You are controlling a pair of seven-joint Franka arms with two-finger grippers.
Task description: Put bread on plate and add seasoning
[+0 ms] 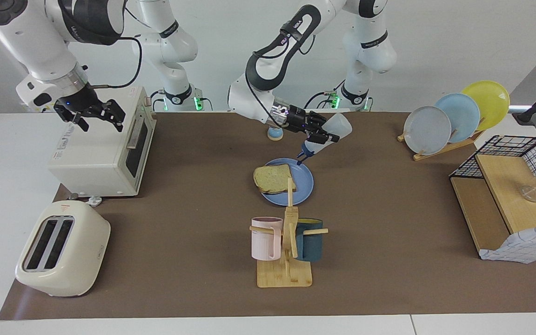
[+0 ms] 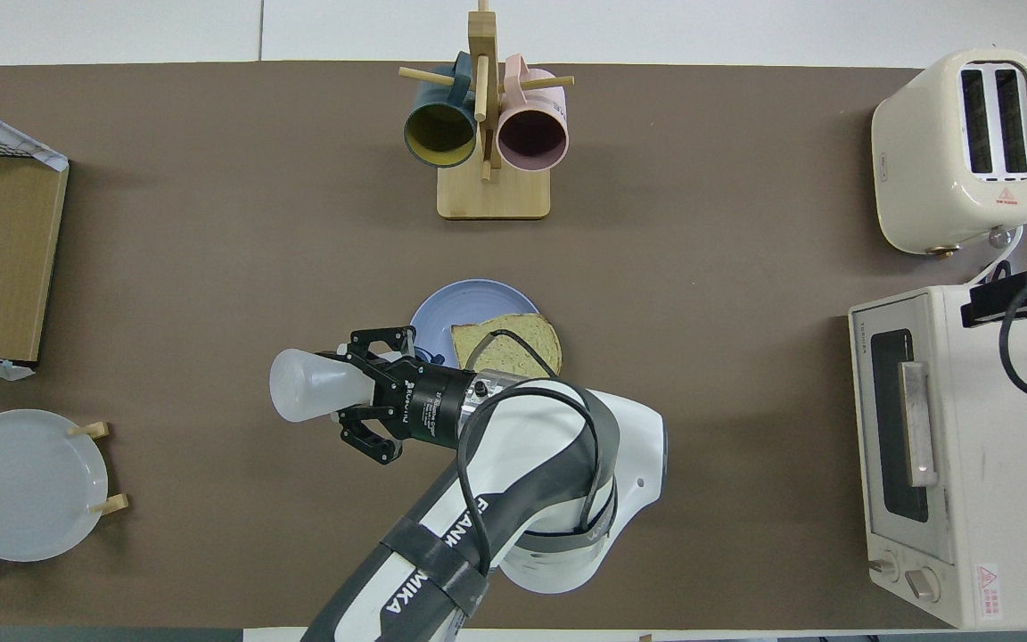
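A: Bread [image 1: 272,178] count first: one slice, lying on the single flat blue plate [image 1: 301,192] mid-desk, its edge overhanging the rim toward the right arm's end.

B: And nearest the robots?

A: One small blue-topped bell [image 1: 275,133]. One squeeze bottle, the seasoning [image 1: 327,134], is clamped in the left claw [image 1: 320,135] and tilted, nozzle down, over the plate's rim toward the left arm's end. The nozzle tip hangs just above the plate, clear of the bread.

B: The other claw?

A: The right claw [image 1: 92,114] hangs spread wide over the one toaster oven [image 1: 103,149] at the right arm's end of the desk [image 1: 179,223], holding nothing; that arm waits.

B: Containers?

A: At the left arm's end, one wooden rack [image 1: 440,148] carries three upright plates: grey-blue [image 1: 427,130], light blue [image 1: 459,114], yellow [image 1: 487,98]. Farther from the robots, one wire-and-wood basket [image 1: 505,195]; I cannot tell what lies on it.

B: Farther out?

A: One wooden mug tree [image 1: 287,253] with two mugs hung on it, one pink [image 1: 264,238] and one dark teal [image 1: 310,239]. One cream two-slot toaster [image 1: 61,249] stands farthest at the right arm's end.
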